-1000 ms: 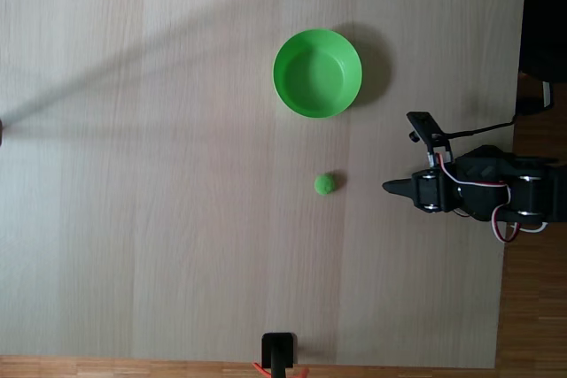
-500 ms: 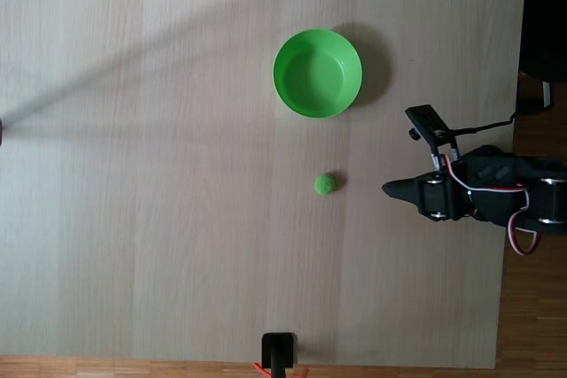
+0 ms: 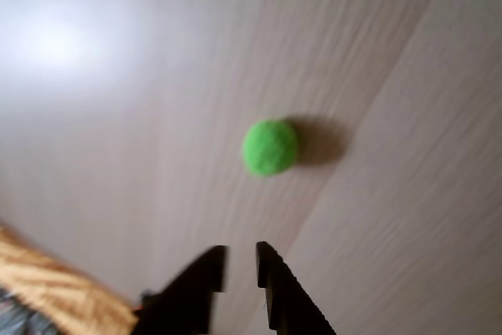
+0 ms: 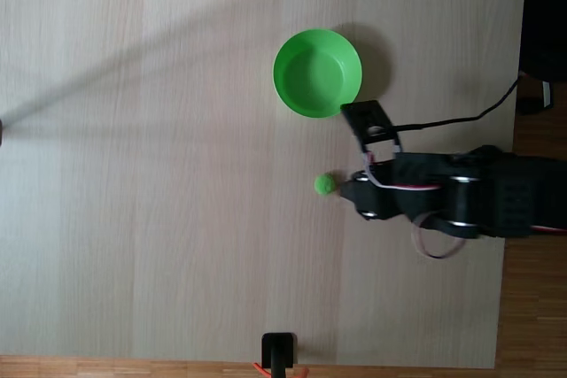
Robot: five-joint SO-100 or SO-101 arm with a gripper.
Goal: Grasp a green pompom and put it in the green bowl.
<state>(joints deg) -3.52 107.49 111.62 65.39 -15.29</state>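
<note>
Wood table (image 4: 159,219), round green pompom (image 3: 270,147)

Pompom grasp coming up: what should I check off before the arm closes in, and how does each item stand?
1. Pompom free on the table: ok.
2. Pompom ahead of the gripper: ok, slightly off to the right in the wrist view.
3. Fingers wide enough for the pompom: not ok, gap narrow.
4. Fingers around the pompom: not ok, short of it.
5. Bowl empty and upright: ok.
</note>
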